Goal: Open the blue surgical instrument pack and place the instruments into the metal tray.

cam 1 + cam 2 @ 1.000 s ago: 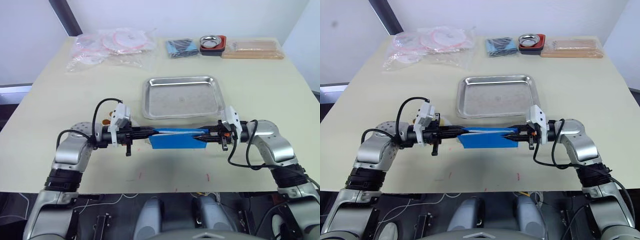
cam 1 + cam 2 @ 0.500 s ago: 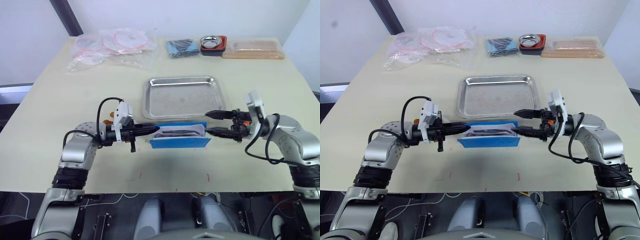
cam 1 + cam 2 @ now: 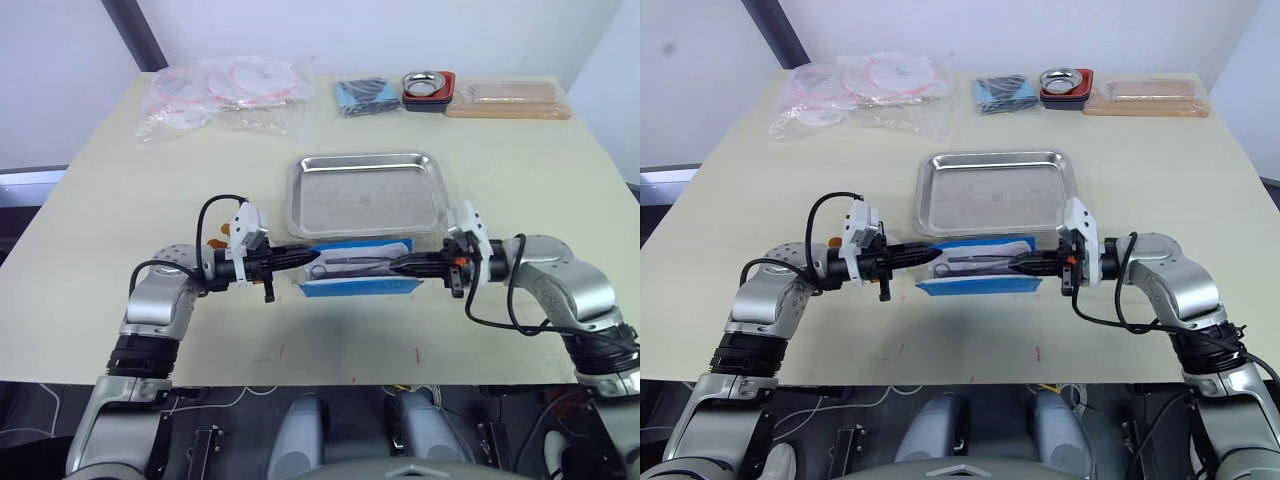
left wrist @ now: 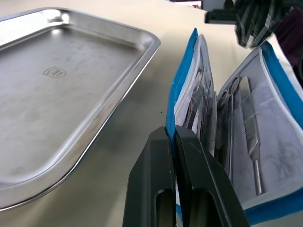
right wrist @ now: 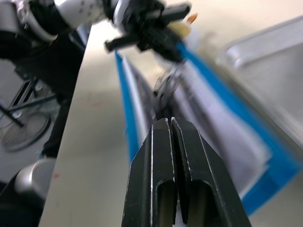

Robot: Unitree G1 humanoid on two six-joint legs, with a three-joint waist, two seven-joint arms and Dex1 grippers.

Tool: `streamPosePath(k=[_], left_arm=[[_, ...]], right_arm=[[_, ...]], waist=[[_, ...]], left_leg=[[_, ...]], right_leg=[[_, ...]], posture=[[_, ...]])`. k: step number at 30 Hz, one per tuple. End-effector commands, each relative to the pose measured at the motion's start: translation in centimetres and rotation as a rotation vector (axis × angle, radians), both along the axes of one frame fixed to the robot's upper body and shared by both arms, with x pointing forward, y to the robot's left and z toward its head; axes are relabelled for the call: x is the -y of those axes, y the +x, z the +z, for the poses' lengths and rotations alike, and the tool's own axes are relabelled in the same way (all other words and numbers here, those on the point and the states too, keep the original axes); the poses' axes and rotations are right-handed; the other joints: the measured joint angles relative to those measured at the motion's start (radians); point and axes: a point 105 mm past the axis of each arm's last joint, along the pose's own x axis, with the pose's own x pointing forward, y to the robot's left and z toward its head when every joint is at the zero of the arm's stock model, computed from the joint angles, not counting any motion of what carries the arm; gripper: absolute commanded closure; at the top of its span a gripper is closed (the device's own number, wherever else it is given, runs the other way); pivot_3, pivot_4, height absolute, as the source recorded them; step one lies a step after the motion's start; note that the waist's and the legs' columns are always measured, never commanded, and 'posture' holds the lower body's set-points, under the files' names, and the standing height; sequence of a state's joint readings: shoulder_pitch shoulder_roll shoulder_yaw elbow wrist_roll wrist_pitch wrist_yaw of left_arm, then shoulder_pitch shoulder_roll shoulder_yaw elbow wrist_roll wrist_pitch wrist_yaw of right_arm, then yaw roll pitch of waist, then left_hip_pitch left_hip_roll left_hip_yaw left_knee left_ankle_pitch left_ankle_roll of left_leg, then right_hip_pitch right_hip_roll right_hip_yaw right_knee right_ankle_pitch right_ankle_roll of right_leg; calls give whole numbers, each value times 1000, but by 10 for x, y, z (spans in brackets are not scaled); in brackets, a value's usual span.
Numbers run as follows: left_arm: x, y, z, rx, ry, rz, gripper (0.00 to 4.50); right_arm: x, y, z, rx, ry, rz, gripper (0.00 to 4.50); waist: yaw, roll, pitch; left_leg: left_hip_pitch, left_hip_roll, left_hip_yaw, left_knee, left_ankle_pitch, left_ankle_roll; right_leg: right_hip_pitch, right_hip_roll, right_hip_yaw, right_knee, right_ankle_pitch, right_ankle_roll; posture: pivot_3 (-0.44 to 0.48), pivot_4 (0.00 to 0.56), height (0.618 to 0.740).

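The blue surgical instrument pack (image 3: 355,287) lies open on the table just in front of the metal tray (image 3: 365,195), its whitish lining up. My left gripper (image 3: 308,257) is shut on the blue edge of the pack's left end (image 4: 171,137) and holds that flap upright. Several slim metal instruments (image 4: 246,123) sit in the clear pockets. My right gripper (image 3: 392,265) reaches in from the pack's right end, shut, its tips (image 5: 170,124) in the gap between the pack's two flaps. The tray holds nothing.
Along the table's far edge are clear plastic bags (image 3: 225,90), a dark blue folded bundle (image 3: 362,95), a small metal bowl on a red base (image 3: 428,87) and a tan flat box (image 3: 507,98). A small orange object (image 3: 212,241) lies beside my left wrist.
One second ago both grippers held the pack's ends. The right one then let go and opened; now it has moved left into the opened pack and shut. The left grip is unchanged.
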State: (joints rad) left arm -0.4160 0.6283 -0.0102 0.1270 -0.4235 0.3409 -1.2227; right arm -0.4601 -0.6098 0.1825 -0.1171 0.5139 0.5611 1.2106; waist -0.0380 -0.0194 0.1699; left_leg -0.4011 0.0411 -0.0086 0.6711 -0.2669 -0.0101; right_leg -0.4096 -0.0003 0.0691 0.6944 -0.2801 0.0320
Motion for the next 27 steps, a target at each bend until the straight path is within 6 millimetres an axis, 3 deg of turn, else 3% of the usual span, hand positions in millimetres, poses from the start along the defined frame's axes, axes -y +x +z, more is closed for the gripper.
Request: streamPosePath(k=[1, 16, 27], left_arm=[[1, -3, -3, -18, 35, 9, 4500], [13, 7, -35, -115, 121, 89, 4500], [9, 13, -49, -165, 181, 136, 4500]], right_arm=[[-4, -16, -2, 26, -29, 86, 4393], [4, -45, -48, -32, -162, 127, 4393], [12, -48, -64, -18, -221, 111, 4393]], waist=[[0, 0, 0], [1, 0, 0], [1, 0, -1]], left_leg=[[0, 0, 0, 0, 0, 0], [1, 0, -1, 0, 0, 0], [1, 0, 0, 0, 0, 0]], right_leg=[[0, 0, 0, 0, 0, 0], [0, 0, 0, 0, 0, 0], [1, 0, 0, 0, 0, 0]], posture=[[0, 150, 740], [0, 150, 740], [0, 150, 740]])
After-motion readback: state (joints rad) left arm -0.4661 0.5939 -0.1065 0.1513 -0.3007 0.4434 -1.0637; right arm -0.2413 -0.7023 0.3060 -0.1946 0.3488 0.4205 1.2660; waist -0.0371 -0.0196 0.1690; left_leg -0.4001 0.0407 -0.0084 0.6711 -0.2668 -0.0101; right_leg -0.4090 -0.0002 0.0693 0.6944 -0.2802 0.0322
